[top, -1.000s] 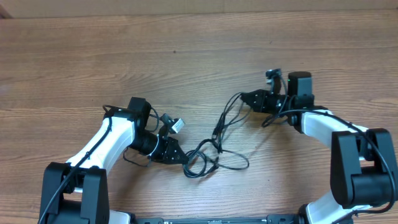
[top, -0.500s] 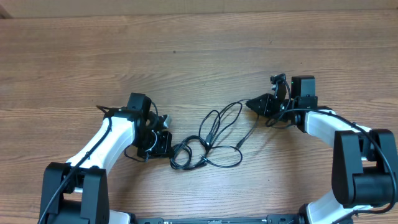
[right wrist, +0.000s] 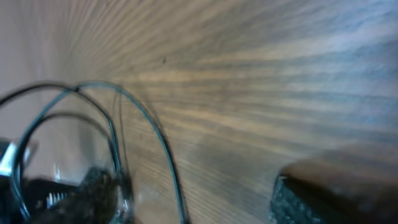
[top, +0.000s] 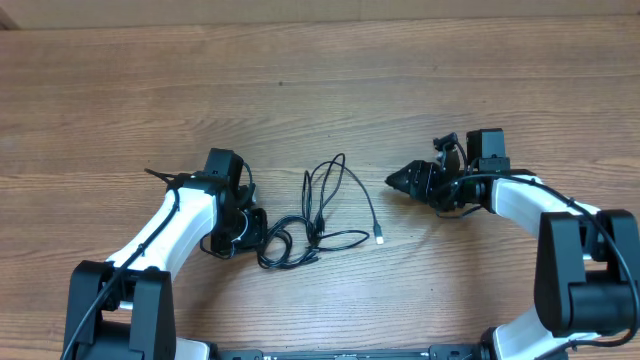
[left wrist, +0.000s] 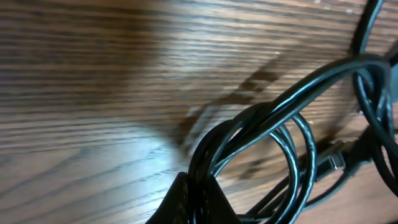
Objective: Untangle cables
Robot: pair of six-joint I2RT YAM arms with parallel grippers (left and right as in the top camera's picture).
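The cables (top: pixel 320 210) are thin black cords lying in loose loops at the middle of the wooden table, with one small plug end (top: pixel 381 237) free on the right. My left gripper (top: pixel 261 234) is shut on the left end of the bundle. In the left wrist view its fingertips (left wrist: pixel 196 194) pinch several strands, and loops of the cables (left wrist: pixel 292 124) arc away to the right. My right gripper (top: pixel 394 181) hovers just right of the loops. In the right wrist view it (right wrist: pixel 205 202) stands open with a loose strand of the cables (right wrist: pixel 168 168) passing between the fingers, ungripped.
The wooden table (top: pixel 300 80) stretches bare behind the arms. The white left arm (top: pixel 170 230) and right arm (top: pixel 520 200) flank the cables, with their own thicker black leads running along them.
My right gripper has opened and let go of the cable, which dropped to the table. The left gripper pulled back to the left, dragging the bundle with it.
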